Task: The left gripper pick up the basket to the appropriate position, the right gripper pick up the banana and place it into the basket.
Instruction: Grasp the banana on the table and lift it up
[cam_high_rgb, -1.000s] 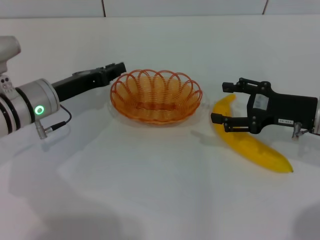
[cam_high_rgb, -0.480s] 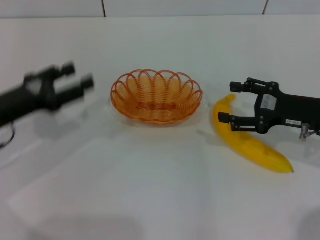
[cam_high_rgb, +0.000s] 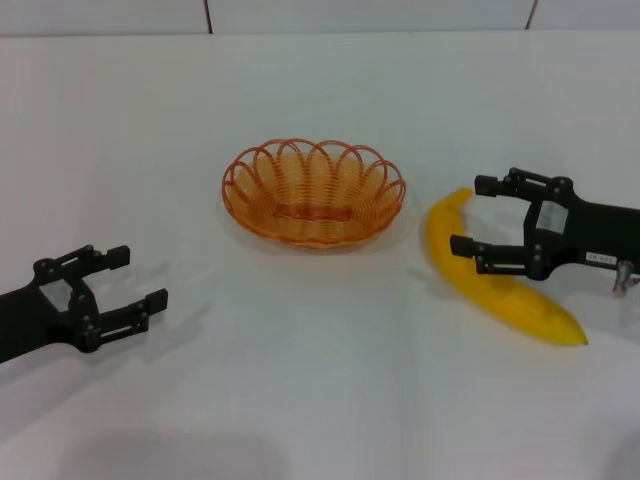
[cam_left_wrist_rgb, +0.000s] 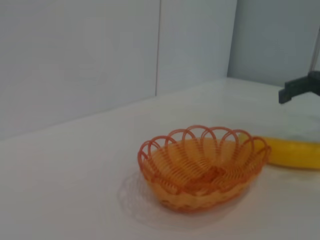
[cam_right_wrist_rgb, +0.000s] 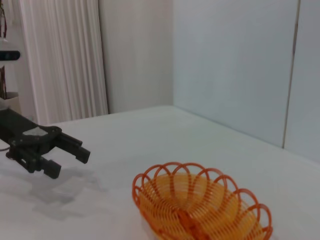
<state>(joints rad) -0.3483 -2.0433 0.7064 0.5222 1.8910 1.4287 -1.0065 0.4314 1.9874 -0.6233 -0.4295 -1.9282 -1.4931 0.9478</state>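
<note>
The orange wire basket (cam_high_rgb: 312, 228) stands empty at the table's middle, farther back. To its right lies the yellow banana (cam_high_rgb: 505, 288), pointing from beside the basket toward the near right. My right gripper (cam_high_rgb: 472, 215) is open over the banana's far half, the near finger above it, the far one right of its tip; contact cannot be told. My left gripper (cam_high_rgb: 138, 277) is open and empty at the near left, well away from the basket. The left wrist view shows the basket (cam_left_wrist_rgb: 200, 192), the banana (cam_left_wrist_rgb: 295, 152) behind it and a right fingertip (cam_left_wrist_rgb: 299, 87). The right wrist view shows the basket (cam_right_wrist_rgb: 200, 210) and the left gripper (cam_right_wrist_rgb: 70, 164).
The white tabletop (cam_high_rgb: 320, 380) holds only these things. A tiled wall edge (cam_high_rgb: 208, 15) runs along the back. White curtains (cam_right_wrist_rgb: 60, 60) hang beyond the table in the right wrist view.
The left arm has swung away from the basket's left rim, back to the near left, with its fingers open. The right gripper has drifted slightly right and nearer along the banana.
</note>
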